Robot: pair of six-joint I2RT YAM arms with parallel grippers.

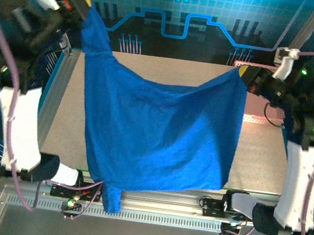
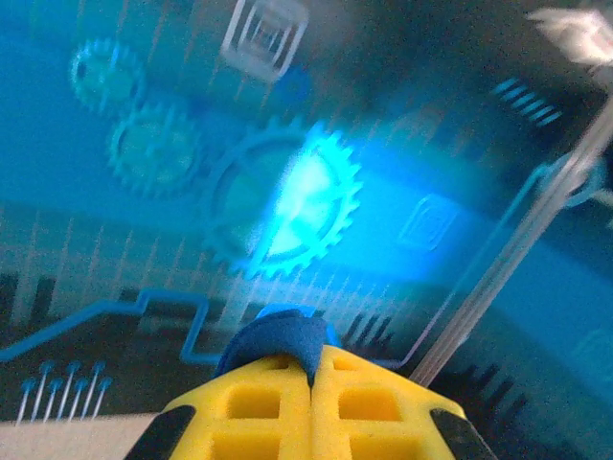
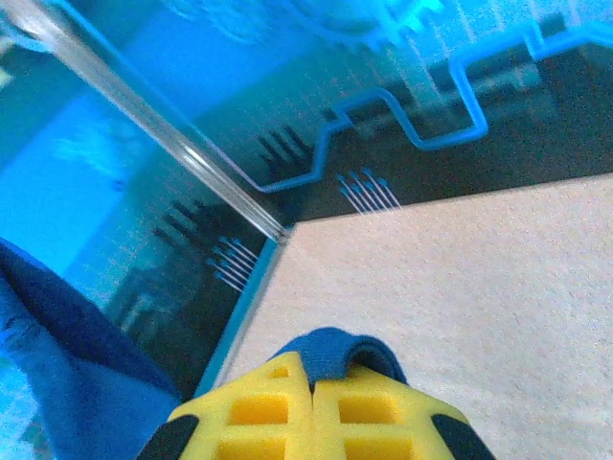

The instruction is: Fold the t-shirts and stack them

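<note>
Held a royal-blue t-shirt [image 1: 160, 135] stretched above the table [image 1: 261, 160]. Clamped tight on one bunched corner with the left gripper [image 1: 82, 3] at 10 o'clock, on another with the right gripper [image 1: 245, 72] at 2. Sagged between, plain and softly creased; trailed a tail past the edge at 6 o'clock.

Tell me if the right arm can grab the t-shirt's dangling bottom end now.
Probably not: the right claw is shut on one raised corner of the t-shirt, the left claw on the other; it would have to let go first.
</note>
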